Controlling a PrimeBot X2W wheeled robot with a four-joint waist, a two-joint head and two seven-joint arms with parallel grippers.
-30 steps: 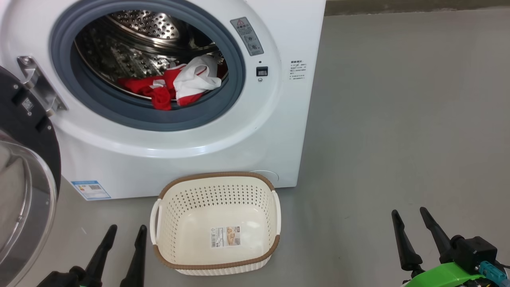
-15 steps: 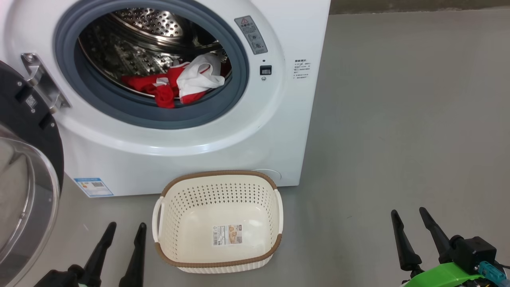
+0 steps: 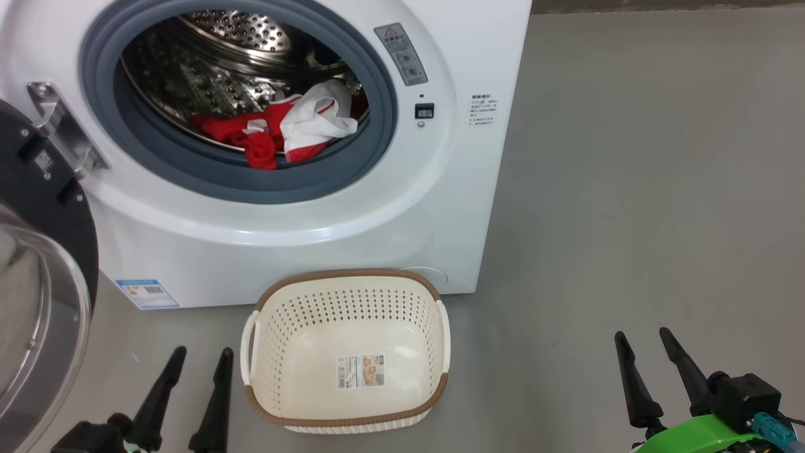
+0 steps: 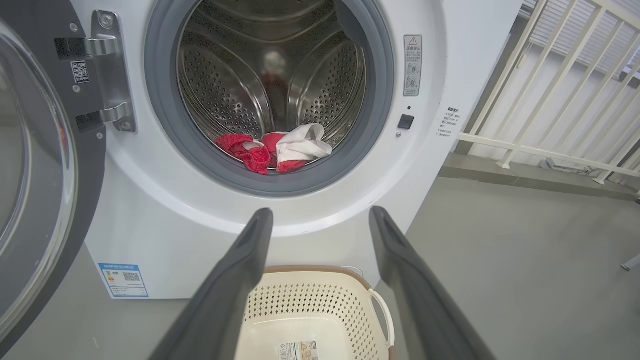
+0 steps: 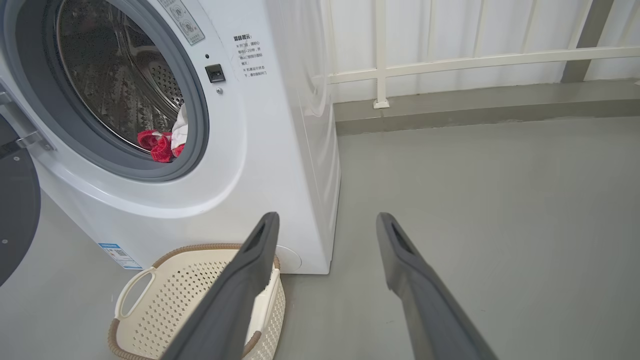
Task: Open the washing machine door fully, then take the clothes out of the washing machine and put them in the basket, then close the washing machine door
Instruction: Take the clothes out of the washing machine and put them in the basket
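Clothes [image 3: 277, 135]: I'm seeing them staying in the drum [image 3: 239, 38]; unloading not begun.
Left end effector [image 3: 202, 350], right end effector [image 3: 641, 333]: gaping, holding nothing.

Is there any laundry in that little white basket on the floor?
No, the basket has nothing in it but a paper label on its bottom, and the red and white clothes lie inside the washing machine.

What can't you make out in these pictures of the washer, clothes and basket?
Clothes: head view, bunched in the drum, count unclear.
Door: head view, cut by the left edge.
Basket label: head view, print too small.
Basket front: left wrist view, cut by the bottom edge.
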